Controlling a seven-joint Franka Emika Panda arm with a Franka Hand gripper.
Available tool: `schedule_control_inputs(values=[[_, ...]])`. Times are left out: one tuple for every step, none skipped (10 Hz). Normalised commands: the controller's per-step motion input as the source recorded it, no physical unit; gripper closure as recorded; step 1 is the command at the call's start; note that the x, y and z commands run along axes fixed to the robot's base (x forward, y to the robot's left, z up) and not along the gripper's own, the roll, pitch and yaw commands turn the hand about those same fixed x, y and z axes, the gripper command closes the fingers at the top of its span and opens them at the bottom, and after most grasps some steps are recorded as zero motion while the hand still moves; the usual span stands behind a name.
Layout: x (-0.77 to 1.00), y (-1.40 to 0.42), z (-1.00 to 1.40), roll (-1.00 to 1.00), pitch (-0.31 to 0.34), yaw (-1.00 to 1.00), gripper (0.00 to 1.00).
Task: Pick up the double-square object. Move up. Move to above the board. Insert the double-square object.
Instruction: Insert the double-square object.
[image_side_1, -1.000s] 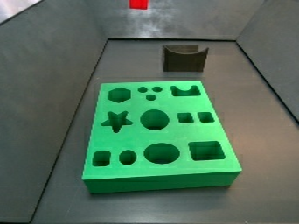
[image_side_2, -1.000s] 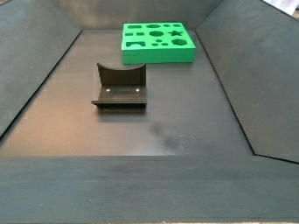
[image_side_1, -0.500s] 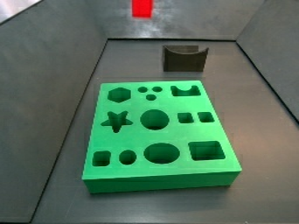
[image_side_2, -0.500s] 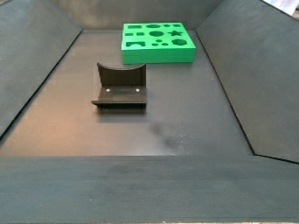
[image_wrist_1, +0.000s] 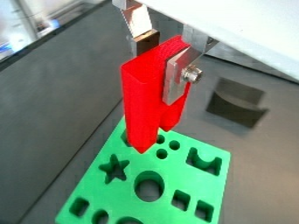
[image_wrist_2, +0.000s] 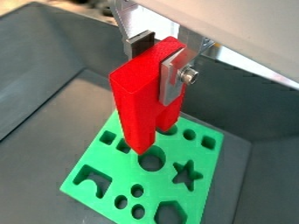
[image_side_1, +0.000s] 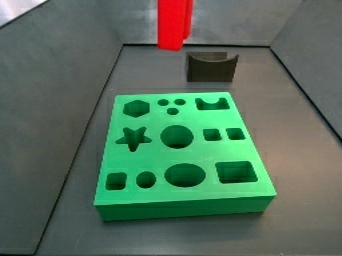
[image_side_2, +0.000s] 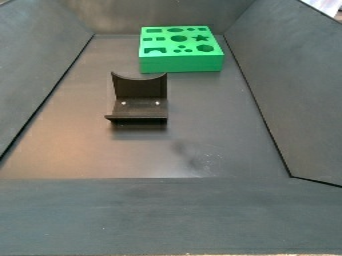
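Note:
My gripper (image_wrist_1: 158, 61) is shut on the double-square object (image_wrist_1: 149, 101), a tall bright red piece, and holds it upright by its upper part. In both wrist views the piece hangs high above the green board (image_wrist_1: 117, 188), with its lower end over the holes near the large round one. The board (image_wrist_2: 117, 166) shows from opposite sides in these two views. In a side view only the red piece (image_side_1: 174, 22) shows, above the board's (image_side_1: 154, 160) far end. In a side view the board (image_side_2: 181, 62) lies at the far end and the gripper is out of view.
The dark fixture with a U-notch (image_side_1: 211, 66) stands on the floor beyond the board; it also shows in a side view (image_side_2: 138, 98) and in a wrist view (image_wrist_1: 237, 99). Sloped dark walls enclose the floor.
In a side view the red piece has come down from the top edge and shows far more of its length. The board and the fixture have not moved.

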Motion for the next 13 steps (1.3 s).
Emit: schedule_control_inputs(values=[[0.00, 0.00, -0.26, 0.04, 0.000, -1.00, 1.00], [0.00, 0.00, -0.26, 0.04, -0.010, -1.00, 1.00], [0.00, 0.00, -0.24, 0.03, -0.016, -1.00, 1.00], [0.00, 0.00, -0.19, 0.00, -0.016, -1.00, 1.00], [0.33, -0.01, -0.14, 0.00, -0.011, -0.79, 1.00], [0.39, -0.03, -0.13, 0.00, -0.007, -0.74, 1.00], [0.47, -0.03, -0.14, 0.00, -0.007, -0.67, 1.00], [0.64, -0.08, -0.24, 0.05, -0.007, -0.51, 1.00], [0.65, -0.09, -0.29, 0.08, -0.010, -0.49, 1.00], [0.60, -0.09, -0.33, 0.10, -0.011, -0.54, 1.00], [0.49, -0.07, -0.33, 0.10, -0.011, -0.64, 1.00], [0.44, -0.06, -0.33, 0.10, -0.007, -0.68, 1.00], [0.37, -0.05, -0.33, 0.09, -0.010, -0.74, 1.00]])
